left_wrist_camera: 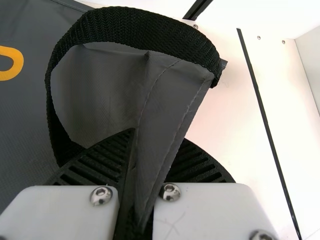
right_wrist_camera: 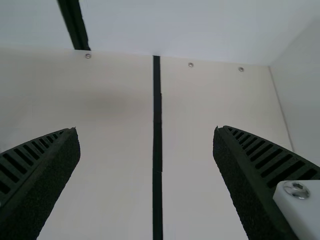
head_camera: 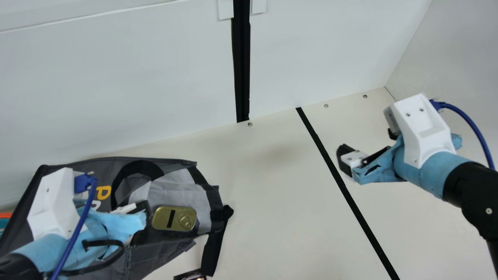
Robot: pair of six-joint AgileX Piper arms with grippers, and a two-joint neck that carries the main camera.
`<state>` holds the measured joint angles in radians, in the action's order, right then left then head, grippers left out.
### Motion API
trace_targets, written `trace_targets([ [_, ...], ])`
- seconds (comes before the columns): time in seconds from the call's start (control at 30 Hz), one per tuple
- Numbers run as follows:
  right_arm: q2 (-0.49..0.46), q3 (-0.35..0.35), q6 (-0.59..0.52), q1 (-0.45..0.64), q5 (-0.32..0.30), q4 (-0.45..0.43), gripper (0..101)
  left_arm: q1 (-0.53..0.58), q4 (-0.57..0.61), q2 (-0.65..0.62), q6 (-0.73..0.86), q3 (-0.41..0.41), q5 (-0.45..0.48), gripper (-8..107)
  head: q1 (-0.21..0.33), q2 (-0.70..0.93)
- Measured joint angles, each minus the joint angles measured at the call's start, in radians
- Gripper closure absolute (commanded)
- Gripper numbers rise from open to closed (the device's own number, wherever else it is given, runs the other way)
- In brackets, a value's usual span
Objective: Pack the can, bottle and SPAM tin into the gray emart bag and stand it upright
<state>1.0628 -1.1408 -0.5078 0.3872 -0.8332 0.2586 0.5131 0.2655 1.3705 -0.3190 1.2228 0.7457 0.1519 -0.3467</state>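
Fingers [left_wrist_camera: 102, 162] of the left end effector [head_camera: 144, 212] are closed on a fold of the gray emart bag [head_camera: 151, 254], the cloth standing up between them in the left wrist view. Beside that fold, in the same view, a black handle [left_wrist_camera: 135, 27] arches over the gray fabric. The bag lies on its side on the cream counter [head_camera: 268, 217], at the left of the main view, with its paler lining showing near the mouth and a yellow mark [head_camera: 104, 192] on one panel. Just beyond the left end effector, at the mouth, is the gold SPAM tin [head_camera: 174, 218]; it seems to lie against the cloth, though I cannot tell how far inside it sits. A black strap [head_camera: 218, 249] runs out from the mouth onto the counter, and near its end a small dark item [head_camera: 190, 275] is cut off by the main view's lower edge. Well apart, over the other side, the right end effector [head_camera: 344, 160] is wide open and holds nothing, above the counter by a long black stripe [head_camera: 342, 186]. Pale walls [head_camera: 116, 85] stand behind.
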Motion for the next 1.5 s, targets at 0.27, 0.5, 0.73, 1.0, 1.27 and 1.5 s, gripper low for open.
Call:
trace_targets([
  [0.27, -0.027, -0.062, 0.151, 0.0, -0.063, -0.163, 6, 0.0, 0.0, 0.0, 0.0, 0.0, 0.0, 107, 0.0, -0.002],
  [0.5, -0.049, -0.117, 0.269, -0.016, -0.147, -0.281, 6, 0.0, 0.0, 0.0, 0.0, 0.0, 0.0, 107, 0.0, 0.0],
  [0.73, -0.066, -0.173, 0.356, -0.034, -0.23, -0.352, 6, 0.0, 0.0, 0.0, 0.0, 0.0, 0.0, 107, 0.0, -0.002],
  [1.0, -0.08, -0.247, 0.416, -0.046, -0.322, -0.407, 6, 0.0, 0.0, 0.0, 0.0, 0.0, 0.0, 107, 0.0, -0.002],
  [1.27, -0.09, -0.291, 0.453, -0.045, -0.388, -0.44, 6, 0.0, 0.0, 0.0, 0.0, 0.0, 0.0, 107, 0.0, 0.0],
  [1.5, -0.11, -0.275, 0.452, 0.005, -0.389, -0.409, 6, 0.0, 0.0, 0.0, 0.0, 0.0, 0.0, 107, 0.0, -0.002],
])
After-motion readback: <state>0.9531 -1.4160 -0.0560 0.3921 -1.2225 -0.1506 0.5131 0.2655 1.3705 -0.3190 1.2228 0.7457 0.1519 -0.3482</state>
